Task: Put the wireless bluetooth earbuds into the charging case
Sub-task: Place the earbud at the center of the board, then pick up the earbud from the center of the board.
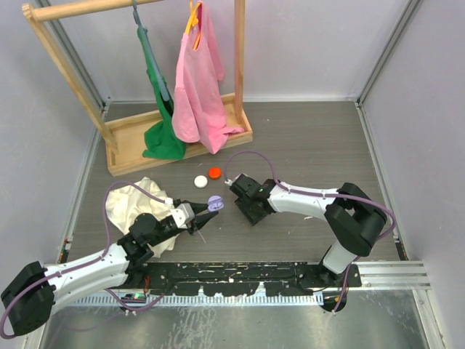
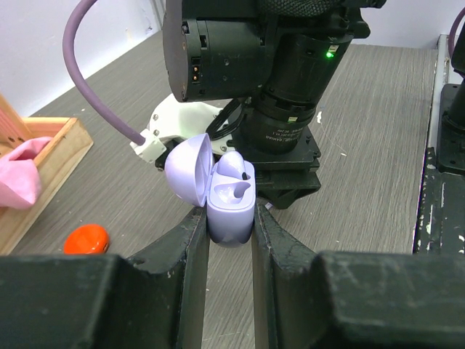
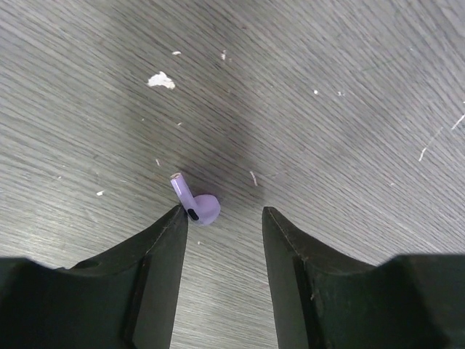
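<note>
Left wrist: smooth, rounded lavender charging case (image 2: 231, 211), hinged open.

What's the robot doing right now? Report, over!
Left fingers shut on open charging case. Right fingers open, loose earbud on table by one fingertip. One case slot looks filled, one empty. Orange cap well aside.

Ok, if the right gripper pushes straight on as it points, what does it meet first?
Probably the earbud on the table, right at one fingertip and off-centre in the open gap; depth is unclear.
</note>
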